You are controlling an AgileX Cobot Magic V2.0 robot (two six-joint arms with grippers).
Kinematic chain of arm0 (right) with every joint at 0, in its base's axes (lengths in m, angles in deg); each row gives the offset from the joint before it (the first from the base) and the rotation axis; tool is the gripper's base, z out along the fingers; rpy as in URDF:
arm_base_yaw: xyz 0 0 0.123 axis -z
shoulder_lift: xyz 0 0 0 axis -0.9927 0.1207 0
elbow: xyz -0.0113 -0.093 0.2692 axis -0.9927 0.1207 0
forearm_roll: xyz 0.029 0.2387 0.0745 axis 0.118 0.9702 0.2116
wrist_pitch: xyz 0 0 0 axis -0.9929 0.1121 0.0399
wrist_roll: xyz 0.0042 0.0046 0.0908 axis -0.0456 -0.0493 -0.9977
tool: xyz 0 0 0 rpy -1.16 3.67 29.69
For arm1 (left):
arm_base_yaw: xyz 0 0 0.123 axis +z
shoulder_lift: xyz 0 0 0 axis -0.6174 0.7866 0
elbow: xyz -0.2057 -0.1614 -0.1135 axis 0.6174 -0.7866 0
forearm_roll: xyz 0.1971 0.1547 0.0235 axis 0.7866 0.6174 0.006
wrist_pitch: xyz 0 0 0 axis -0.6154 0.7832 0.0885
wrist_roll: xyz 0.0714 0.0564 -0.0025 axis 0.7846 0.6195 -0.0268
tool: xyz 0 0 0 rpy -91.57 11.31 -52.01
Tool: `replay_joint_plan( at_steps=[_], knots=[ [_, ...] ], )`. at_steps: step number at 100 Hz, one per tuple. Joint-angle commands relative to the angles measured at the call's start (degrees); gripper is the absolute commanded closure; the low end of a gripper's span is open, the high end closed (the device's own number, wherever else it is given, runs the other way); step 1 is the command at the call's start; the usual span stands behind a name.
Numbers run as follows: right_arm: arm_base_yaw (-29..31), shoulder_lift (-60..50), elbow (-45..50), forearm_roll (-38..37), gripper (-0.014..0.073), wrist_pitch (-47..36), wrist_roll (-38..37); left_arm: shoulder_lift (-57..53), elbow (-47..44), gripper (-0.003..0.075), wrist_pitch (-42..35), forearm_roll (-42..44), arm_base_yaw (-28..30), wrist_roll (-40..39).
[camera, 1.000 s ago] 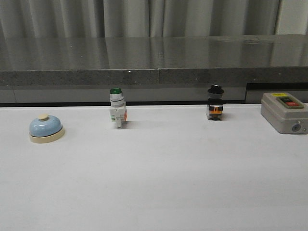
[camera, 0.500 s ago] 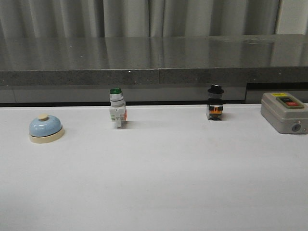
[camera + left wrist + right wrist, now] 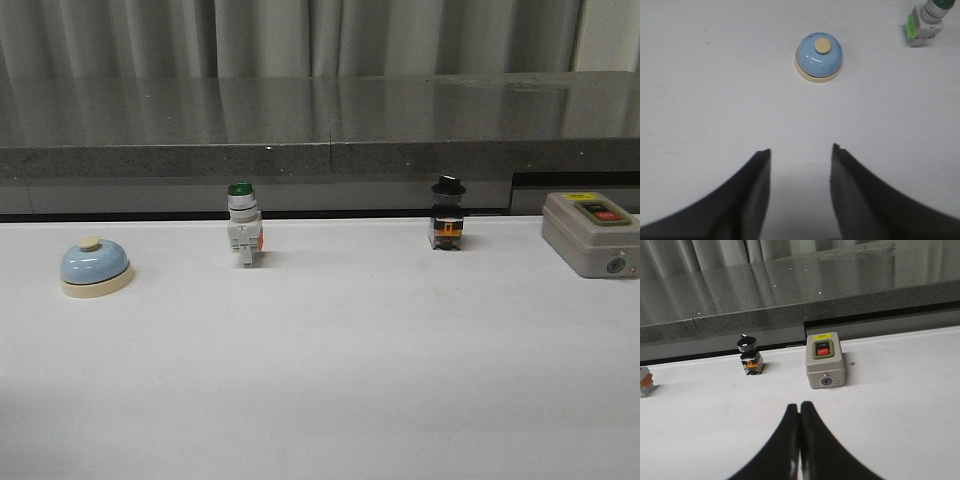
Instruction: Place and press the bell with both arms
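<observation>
Your white desk [image 3: 330, 380] carries everything. Grey switch box [image 3: 590, 233] sits at the far right edge, black-capped switch [image 3: 447, 213] and green-capped switch [image 3: 243, 223] along the back. The bell [image 3: 95, 267] stands upright at the left, alone. Left gripper [image 3: 801, 152] is spread open and empty, bell [image 3: 819, 57] ahead of its fingertips, well apart. Right gripper [image 3: 799, 407] is closed, fingers touching, holding nothing, facing the switch box [image 3: 825, 359].

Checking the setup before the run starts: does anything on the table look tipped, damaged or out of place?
Nothing stands out. The light-blue dome bell sits flat, cream button up. The green-capped switch, black-capped switch and grey on/off box stand upright, apart, in a row on the white table.
</observation>
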Motion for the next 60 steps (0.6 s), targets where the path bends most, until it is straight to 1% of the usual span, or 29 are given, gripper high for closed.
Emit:
replay_joint_plan(
  at_steps=[1, 6, 10, 36, 45, 60],
  knots=[
    [0.45, -1.12, -1.14, 0.00, 0.0658, -4.80, 0.44, -0.63, 2.10, 0.0166, -2.79, -1.31, 0.11, -0.63],
    [0.45, -1.12, -1.14, 0.00, 0.0658, -4.80, 0.44, -0.63, 2.10, 0.0111, -3.09, -1.57, 0.11, -0.63],
    [0.45, -1.12, -1.14, 0.00, 0.0658, -4.80, 0.44, -0.63, 2.10, 0.0097, -3.38, -1.57, 0.11, -0.63],
    [0.45, -1.12, -1.14, 0.00, 0.0658, -4.80, 0.44, -0.19, 2.48, 0.0101, -7.38, -2.12, 0.11, 0.00],
    [0.45, -1.12, -1.14, 0.00, 0.0658, -4.80, 0.44, 2.26, 4.28, 0.0101, -6.52, -2.48, -0.19, 0.00],
    [0.45, -1.12, -1.14, 0.00, 0.0658, -4.80, 0.44, 9.13, 9.17, 0.0101, -6.40, -2.35, -3.33, 1.43]
  ],
)
